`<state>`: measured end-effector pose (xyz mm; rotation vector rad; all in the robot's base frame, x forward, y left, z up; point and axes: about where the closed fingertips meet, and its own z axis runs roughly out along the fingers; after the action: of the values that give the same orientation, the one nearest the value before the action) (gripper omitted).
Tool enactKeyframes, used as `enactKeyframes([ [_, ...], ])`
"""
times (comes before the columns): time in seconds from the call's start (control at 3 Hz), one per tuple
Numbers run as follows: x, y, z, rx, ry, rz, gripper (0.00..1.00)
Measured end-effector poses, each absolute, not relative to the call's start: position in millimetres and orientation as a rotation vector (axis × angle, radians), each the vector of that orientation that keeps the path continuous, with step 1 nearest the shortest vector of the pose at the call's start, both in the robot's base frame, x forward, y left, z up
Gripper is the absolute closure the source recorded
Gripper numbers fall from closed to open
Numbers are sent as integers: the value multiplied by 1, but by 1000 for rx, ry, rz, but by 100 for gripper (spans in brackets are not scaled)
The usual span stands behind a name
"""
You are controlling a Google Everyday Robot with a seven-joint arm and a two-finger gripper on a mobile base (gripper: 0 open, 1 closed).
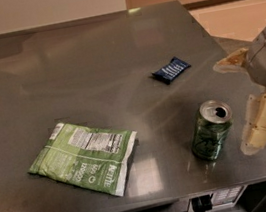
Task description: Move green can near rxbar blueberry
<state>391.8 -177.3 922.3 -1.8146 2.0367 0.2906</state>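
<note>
The green can (210,130) stands upright on the grey table (92,74), front right, with its silver top and opening showing. The rxbar blueberry (170,70) lies flat, a dark navy wrapper, behind the can and a little to its left. My gripper (246,94) is at the right edge of the table, just right of the can and not touching it. Its pale fingers (263,122) stand wide apart and hold nothing.
A flat green chip bag (85,158) lies at the front left of the table. The table's right edge runs just behind the gripper, with pale floor beyond. A drawer front shows under the front edge.
</note>
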Motion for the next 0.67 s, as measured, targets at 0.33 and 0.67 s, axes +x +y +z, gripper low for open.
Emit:
enactKeyframes([
  [0.33,383,-165,911,-1821,2003,332,0],
  [0.67,381,-161,900,-1807,2010,327,0],
])
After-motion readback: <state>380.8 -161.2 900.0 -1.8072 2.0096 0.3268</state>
